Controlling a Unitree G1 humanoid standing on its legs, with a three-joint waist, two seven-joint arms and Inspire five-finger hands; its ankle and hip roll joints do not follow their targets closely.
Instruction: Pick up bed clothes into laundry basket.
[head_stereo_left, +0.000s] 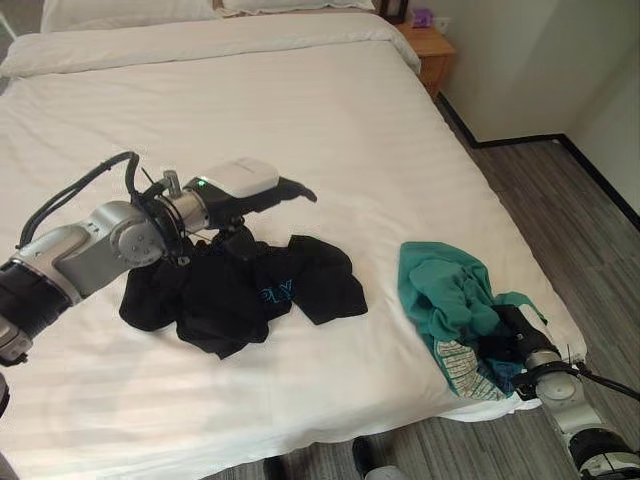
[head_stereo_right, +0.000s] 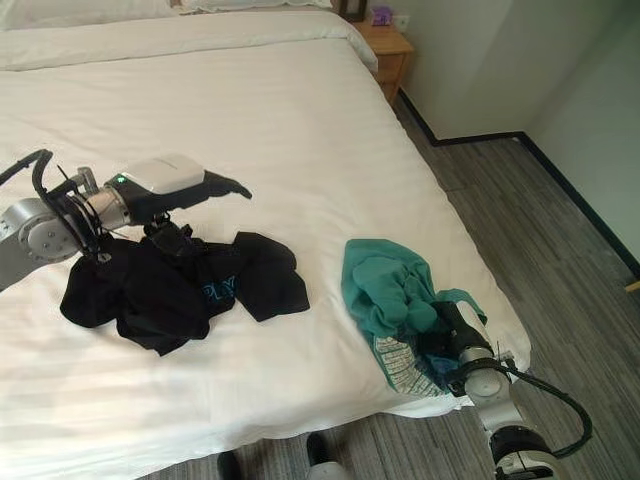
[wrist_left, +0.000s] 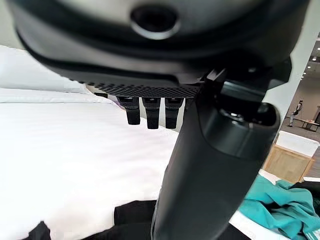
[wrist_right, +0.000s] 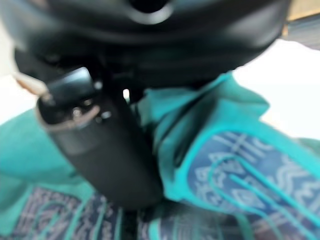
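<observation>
A black garment (head_stereo_left: 250, 295) lies crumpled on the white bed (head_stereo_left: 330, 120), left of the middle. My left hand (head_stereo_left: 245, 180) hovers well above its far edge, open, with the fingers (wrist_left: 147, 112) straight and the thumb (wrist_left: 215, 165) pointing down toward the cloth. A teal garment (head_stereo_left: 445, 290) with a patterned part is bunched at the bed's near right corner. My right hand (head_stereo_left: 500, 330) is sunk into its near side, and its thumb (wrist_right: 100, 140) lies against the teal cloth (wrist_right: 240, 150). A teal strip lies beyond that hand.
A wooden nightstand (head_stereo_left: 432, 50) stands at the far right of the bed, and pillows (head_stereo_left: 130, 12) lie at its head. Grey wood floor (head_stereo_left: 570, 200) runs along the bed's right side to a wall with a dark skirting.
</observation>
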